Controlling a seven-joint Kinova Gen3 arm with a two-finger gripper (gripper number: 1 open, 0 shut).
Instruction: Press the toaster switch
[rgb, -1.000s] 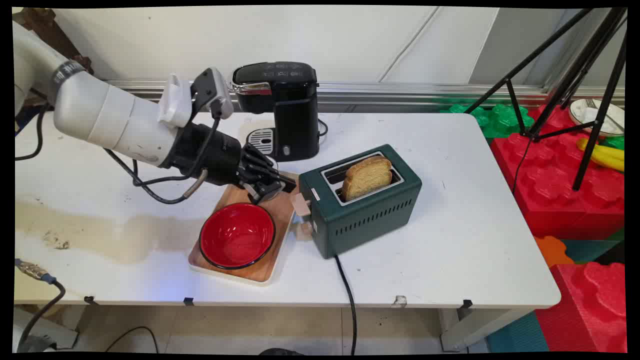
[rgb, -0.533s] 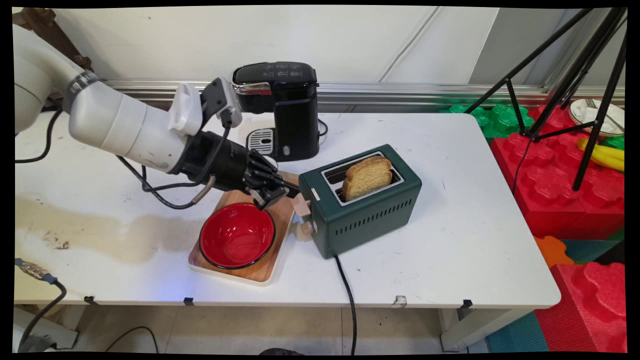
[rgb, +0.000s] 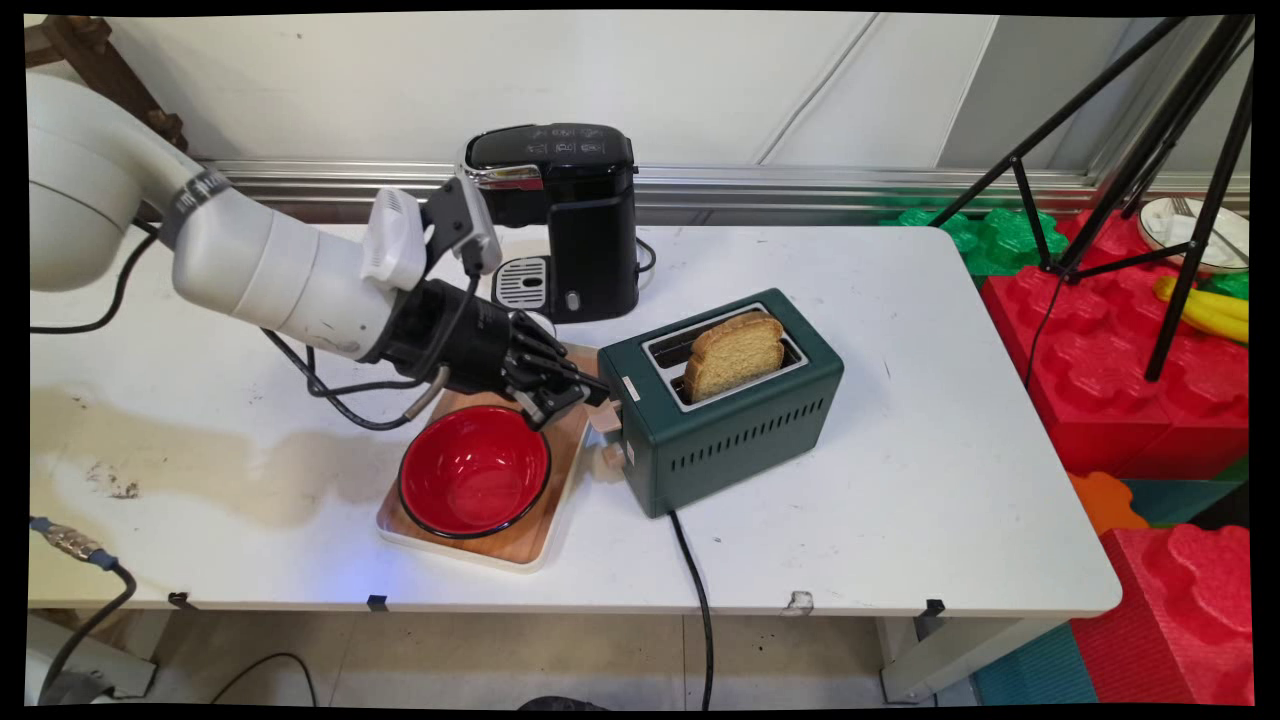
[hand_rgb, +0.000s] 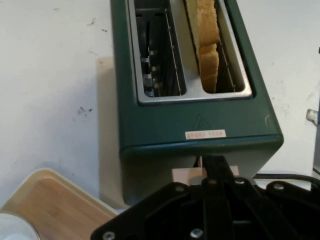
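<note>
White table (rgb: 900, 480) below a pale wall, holding toaster (rgb: 735, 400), coffee maker (rgb: 575, 215), tray (rgb: 530, 535) with red bowl (rgb: 475, 470). Gripper (rgb: 590, 385), fingers pressed together, tip at the toaster's beige lever (hand_rgb: 192, 176), above the tray. Toast (rgb: 735, 355) upright in the near slot; far slot bare.

In the hand view the tool (hand_rgb: 214, 170) shows only as black linkage rising from the bottom edge, and it covers most of the toaster's lever (hand_rgb: 186, 175). The toaster (hand_rgb: 165, 120) is cut off at the top edge. In the main view the arm hides the upper left corner of the wooden board (rgb: 540, 520). The toaster's label (hand_rgb: 205, 134) is too small to read.
</note>
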